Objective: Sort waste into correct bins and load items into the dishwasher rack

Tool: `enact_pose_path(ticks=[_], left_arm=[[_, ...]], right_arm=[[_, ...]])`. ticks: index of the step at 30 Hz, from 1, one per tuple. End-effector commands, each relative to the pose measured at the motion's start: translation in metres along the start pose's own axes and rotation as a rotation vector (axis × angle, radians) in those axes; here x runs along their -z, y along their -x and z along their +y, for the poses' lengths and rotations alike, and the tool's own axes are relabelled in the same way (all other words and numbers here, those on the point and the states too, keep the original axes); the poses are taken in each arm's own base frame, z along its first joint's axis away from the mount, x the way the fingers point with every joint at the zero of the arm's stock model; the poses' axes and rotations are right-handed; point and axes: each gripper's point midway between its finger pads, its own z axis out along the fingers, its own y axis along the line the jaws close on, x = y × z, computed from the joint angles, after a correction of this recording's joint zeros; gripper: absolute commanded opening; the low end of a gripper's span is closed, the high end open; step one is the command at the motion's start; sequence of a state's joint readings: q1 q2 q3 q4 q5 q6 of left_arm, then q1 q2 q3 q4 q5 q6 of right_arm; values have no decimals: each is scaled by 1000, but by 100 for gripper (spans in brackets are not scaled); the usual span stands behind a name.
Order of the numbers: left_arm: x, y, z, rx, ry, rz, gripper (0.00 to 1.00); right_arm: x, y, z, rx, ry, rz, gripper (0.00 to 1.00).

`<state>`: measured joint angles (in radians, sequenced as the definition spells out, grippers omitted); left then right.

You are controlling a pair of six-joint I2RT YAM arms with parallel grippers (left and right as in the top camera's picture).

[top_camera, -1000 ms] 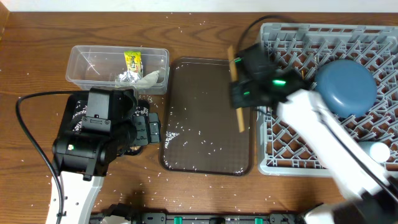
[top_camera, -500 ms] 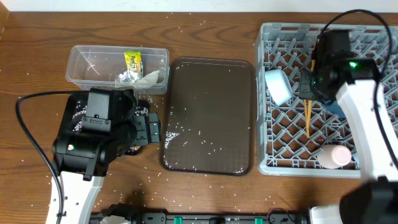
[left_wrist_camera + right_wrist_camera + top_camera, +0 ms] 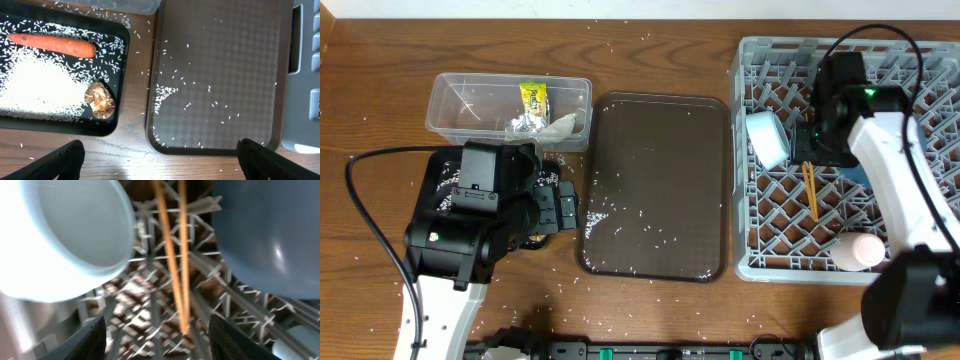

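rack grid (image 3: 775, 232); chopsticks (image 3: 810, 192) free (tool (image 3: 161, 339) spread)

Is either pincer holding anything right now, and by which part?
Nothing is held. The right pincer is open above the wooden chopsticks, which lie on the dishwasher rack. The left pincer is open and empty.

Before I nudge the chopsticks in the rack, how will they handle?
The chopsticks look thin, straight and wooden, so they are probably stiff and light. They lie loose on the open lattice of the rack, so a push may tip one end down through a gap. They are two separate sticks, so they may roll apart.
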<state>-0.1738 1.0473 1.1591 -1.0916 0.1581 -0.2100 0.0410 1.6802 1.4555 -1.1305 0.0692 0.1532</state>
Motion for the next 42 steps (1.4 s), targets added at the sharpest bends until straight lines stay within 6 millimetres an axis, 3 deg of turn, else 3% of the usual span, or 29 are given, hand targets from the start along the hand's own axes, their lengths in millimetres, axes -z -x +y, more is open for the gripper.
enact_pose_path(ticks=[1,5,7,10,14,18,26,30,35,37,42], left_arm=[[0,1,0,10,-5,0,98],[0,1,0,10,-5,-1,98],[0,1,0,10,-5,-1,98],[0,1,0,10,-5,-1,98],[0,1,0,10,-5,0,98],[0,1,0,10,-5,-1,98],[0,1,0,10,-5,-1,98],[0,1,0,10,-5,-1,98],[0,1,0,10,-5,-1,98],[0,1,0,10,-5,0,98],[0,1,0,10,-5,-1,98]], right_arm=[[61,3,25,-17,197,-143,60],[123,-11,53,33,385,-276,64],[149,-20,60,59,436,-337,99],[183,-37,65,91,495,-420,99],[210,-63,59,103,509,-477,99],[226,-83,34,121,394,-567,99],[279,-128,-11,190,195,-867,99],[282,-145,-31,158,108,-937,99],[261,-148,-40,127,59,-1014,99],[246,-143,-35,132,75,-1037,99],[184,-124,-18,153,118,-1063,99]])
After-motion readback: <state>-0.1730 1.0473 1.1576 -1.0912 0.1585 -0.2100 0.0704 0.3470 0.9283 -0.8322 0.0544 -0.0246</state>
